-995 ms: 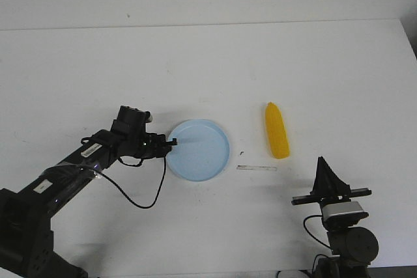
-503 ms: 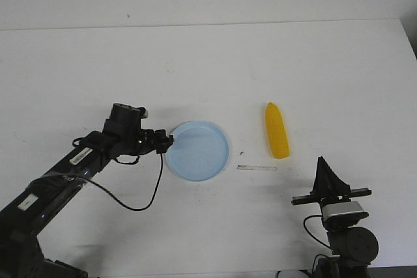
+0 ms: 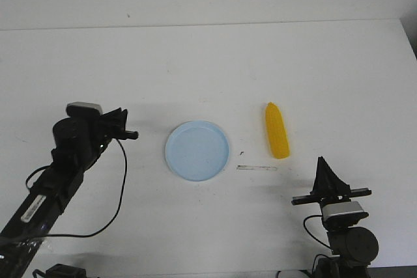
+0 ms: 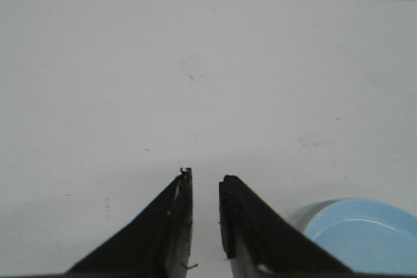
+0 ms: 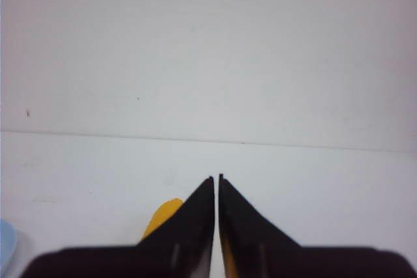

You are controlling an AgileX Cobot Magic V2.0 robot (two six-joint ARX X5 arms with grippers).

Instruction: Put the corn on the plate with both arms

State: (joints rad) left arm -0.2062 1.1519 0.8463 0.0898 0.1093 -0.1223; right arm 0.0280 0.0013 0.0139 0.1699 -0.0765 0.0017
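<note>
Our left gripper (image 3: 130, 134) hangs above the white table (image 3: 208, 63), well to the left of the plate (image 3: 197, 150) and touching nothing. The front view gives only a dark cluster at the end of the arm; the left wrist view settles it, where our left fingers (image 4: 174, 226) stand a narrow gap apart, holding nothing, with bare table between and beyond them. That same view catches one edge of the plate (image 4: 361, 236) just beside a finger, without contact.

Our right gripper (image 3: 326, 177) stays near its base at the table's near right edge. In the front view we see it only as a black wedge pointing up. The right wrist view shows our right fingers (image 5: 195, 219) pressed tip to tip, with nothing between them.

The corn (image 3: 277, 130) lies flat on the table to the right of the plate, clearly apart from it, pointed end away from us. From the right wrist view only a yellow sliver of it (image 5: 161, 218) peeks out beside the fingers. A thin pale strip (image 3: 257, 168) lies on the table between plate and corn, nearer us.
</note>
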